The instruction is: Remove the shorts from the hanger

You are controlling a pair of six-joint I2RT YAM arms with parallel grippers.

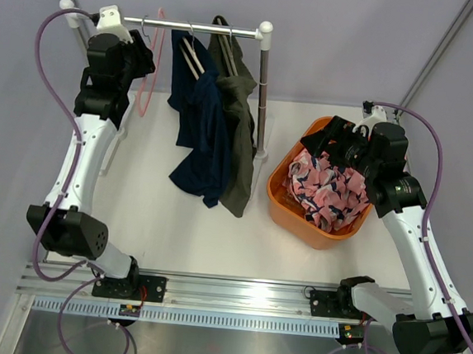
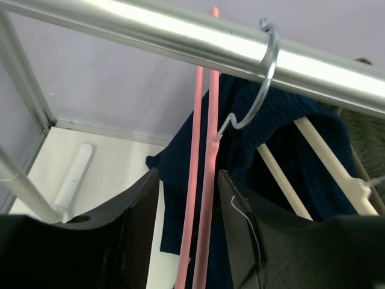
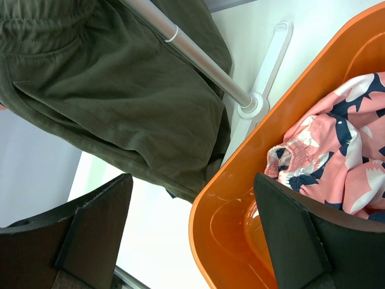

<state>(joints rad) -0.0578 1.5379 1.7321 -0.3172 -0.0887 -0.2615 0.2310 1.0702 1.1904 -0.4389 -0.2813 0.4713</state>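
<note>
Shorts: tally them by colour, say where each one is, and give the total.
Pink patterned shorts, in the orange tub: 1
Navy shorts, on the rail: 1
Olive shorts, on the rail: 1
Total: 3

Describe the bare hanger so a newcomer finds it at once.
Start at the silver rail across the back of the table. The leftmost thing hanging on it, straddled by the left pincer, is the pink hanger. It alone is thin and bare; its neighbours carry the navy shorts and the olive shorts.
</note>
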